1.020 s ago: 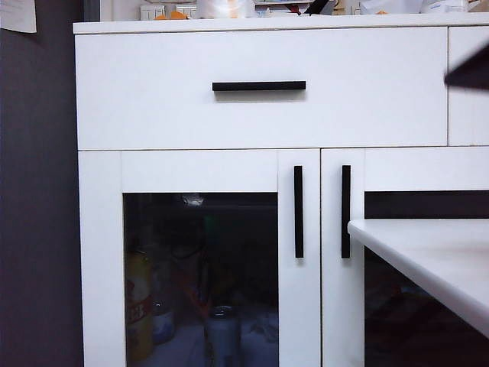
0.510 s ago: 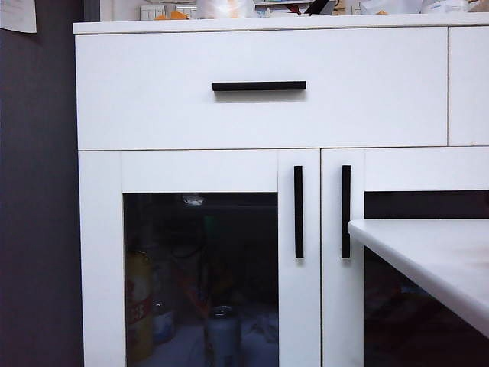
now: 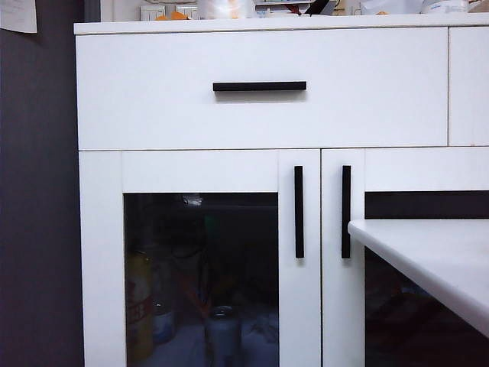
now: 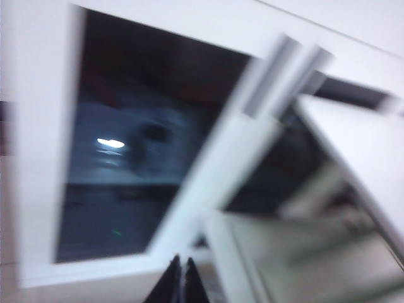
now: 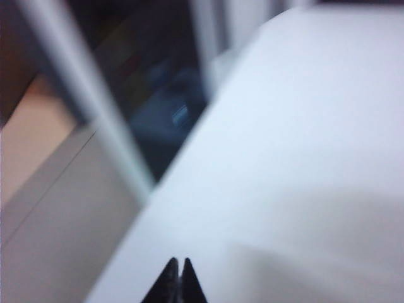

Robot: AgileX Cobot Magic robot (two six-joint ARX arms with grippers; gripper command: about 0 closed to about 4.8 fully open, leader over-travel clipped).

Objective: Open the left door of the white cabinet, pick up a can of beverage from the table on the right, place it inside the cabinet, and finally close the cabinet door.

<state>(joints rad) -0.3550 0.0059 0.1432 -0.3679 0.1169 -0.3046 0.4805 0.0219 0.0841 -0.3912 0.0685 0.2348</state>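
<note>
The white cabinet (image 3: 260,115) looks smooth and matt; the left door (image 3: 200,260) carries dark, glossy glass and a matt black handle (image 3: 299,212); the surface (image 3: 435,260) appears smooth, faintly sheened.

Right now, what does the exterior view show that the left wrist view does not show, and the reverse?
Only the exterior view shows the wide white drawer front with its horizontal black handle and a silver drink can behind the glass. Only the left wrist view shows the left gripper, jaws shut, holding nothing. Both show the closed white-framed left door with dark glass and the white table.
</note>
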